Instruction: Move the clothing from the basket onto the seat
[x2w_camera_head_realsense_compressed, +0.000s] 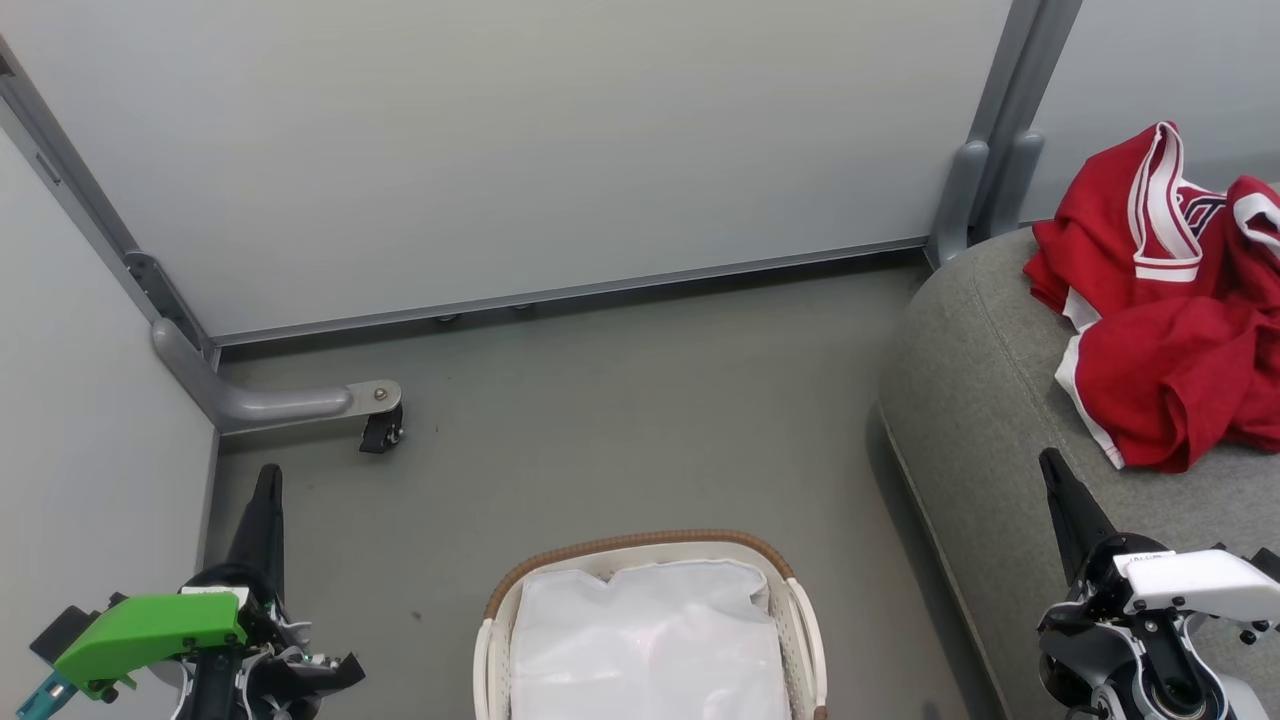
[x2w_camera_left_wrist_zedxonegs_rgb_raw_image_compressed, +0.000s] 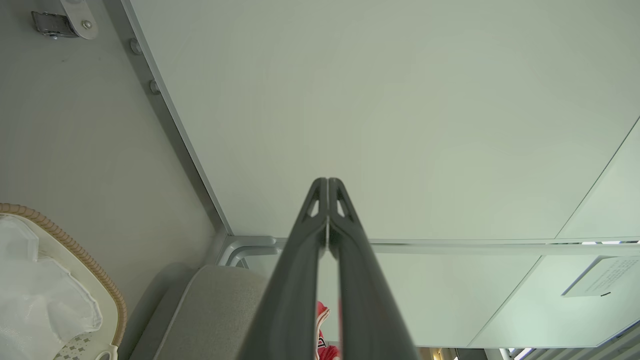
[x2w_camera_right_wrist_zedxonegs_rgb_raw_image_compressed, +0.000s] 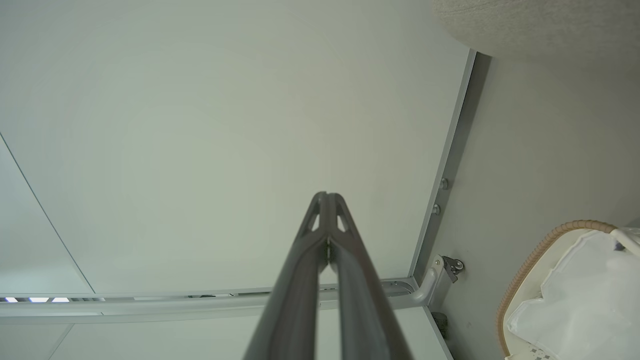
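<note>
No legible text, dark lettering on the clothing (x2w_camera_head_realsense_compressed: 1170, 310) folded, wall notice (x2w_camera_left_wrist_zedxonegs_rgb_raw_image_compressed: 602, 282) too small

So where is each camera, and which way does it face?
Head view: on the head, facing forward and down at the basket, seat and clothing; left gripper and right gripper at the lower corners.
Left wrist view: on the left wrist, facing a wall panel along its shut gripper.
Right wrist view: on the right wrist, facing the wall panel along its shut gripper.
Shared: both wrist views catch the basket and seat.
</note>
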